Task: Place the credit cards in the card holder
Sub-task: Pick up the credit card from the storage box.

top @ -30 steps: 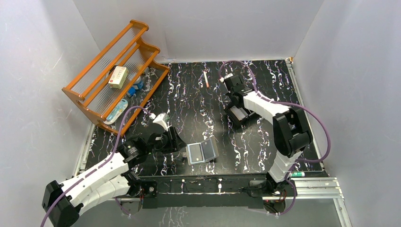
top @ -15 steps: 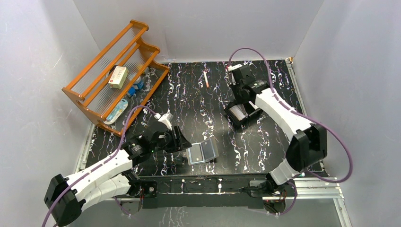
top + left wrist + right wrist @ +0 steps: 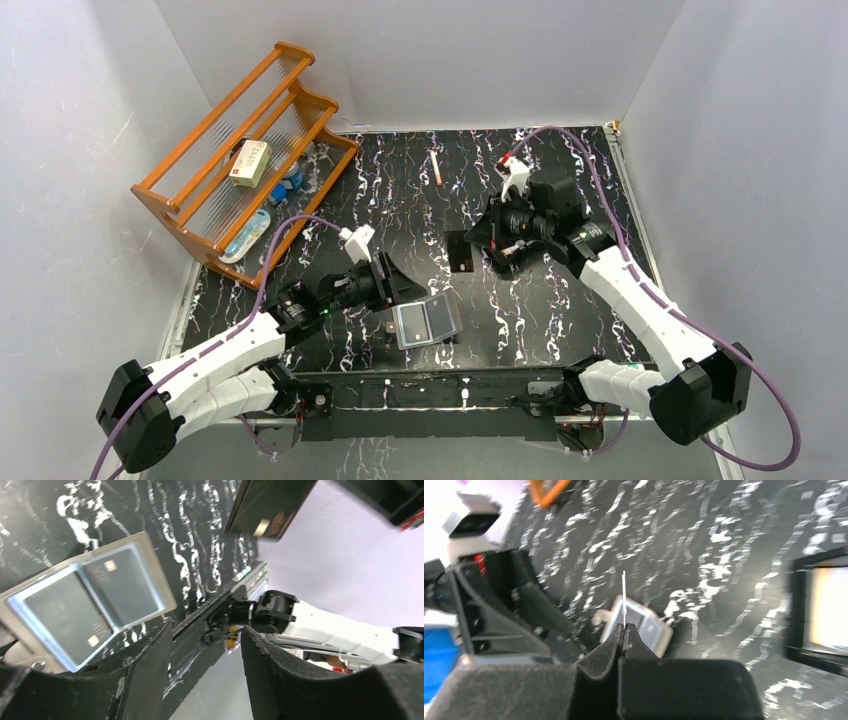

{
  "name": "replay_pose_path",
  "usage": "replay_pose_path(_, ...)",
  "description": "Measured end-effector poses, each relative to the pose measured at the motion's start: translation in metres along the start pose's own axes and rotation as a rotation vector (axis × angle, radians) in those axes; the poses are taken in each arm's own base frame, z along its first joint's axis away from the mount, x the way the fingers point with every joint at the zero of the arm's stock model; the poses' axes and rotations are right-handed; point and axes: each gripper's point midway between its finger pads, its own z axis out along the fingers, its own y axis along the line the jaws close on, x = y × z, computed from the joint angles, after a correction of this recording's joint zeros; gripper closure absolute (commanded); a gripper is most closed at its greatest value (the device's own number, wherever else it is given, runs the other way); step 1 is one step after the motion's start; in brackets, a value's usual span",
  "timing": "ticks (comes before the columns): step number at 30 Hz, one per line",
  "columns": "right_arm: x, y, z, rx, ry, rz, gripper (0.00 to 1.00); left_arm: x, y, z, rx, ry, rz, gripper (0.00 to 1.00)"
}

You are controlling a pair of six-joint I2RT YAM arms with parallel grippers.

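Credit card (image 3: pixel 624 597) pinched between right jaws (edge-on).

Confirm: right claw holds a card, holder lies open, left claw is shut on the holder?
Not quite. The left wrist view shows the left claw open, nothing between its fingers, the holder beside it. The right claw does hold a card, and the holder lies open.

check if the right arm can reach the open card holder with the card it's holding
Probably yes. The right gripper is shut on a credit card, and the table between it and the card holder looks bare. The left gripper hangs open by the holder's left end, off that path.
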Motion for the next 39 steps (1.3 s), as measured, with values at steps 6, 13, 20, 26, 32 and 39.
replay_pose_path(6, 0.023, 0.042, 0.001, -0.276, 0.011, 0.139, 1.00, -0.015, -0.030, 0.000, 0.121, -0.057, -0.002, 0.45)
replay_pose_path(13, 0.026, 0.073, -0.014, -0.468, -0.004, 0.214, 1.00, -0.024, -0.044, -0.002, 0.172, -0.098, 0.010, 0.45)
replay_pose_path(20, 0.023, 0.084, -0.024, -0.525, -0.009, 0.216, 1.00, -0.031, -0.062, -0.006, 0.256, -0.126, 0.027, 0.64)
replay_pose_path(26, 0.031, 0.088, -0.026, -0.565, 0.017, 0.221, 1.00, -0.028, -0.076, -0.015, 0.391, -0.147, 0.035, 0.75)
replay_pose_path(32, 0.035, 0.094, -0.033, -0.605, 0.021, 0.234, 1.00, -0.029, -0.087, -0.026, 0.464, -0.172, 0.048, 0.93)
replay_pose_path(39, 0.032, 0.098, -0.036, -0.625, 0.017, 0.233, 1.00, -0.029, -0.091, -0.029, 0.496, -0.179, 0.049, 1.00)
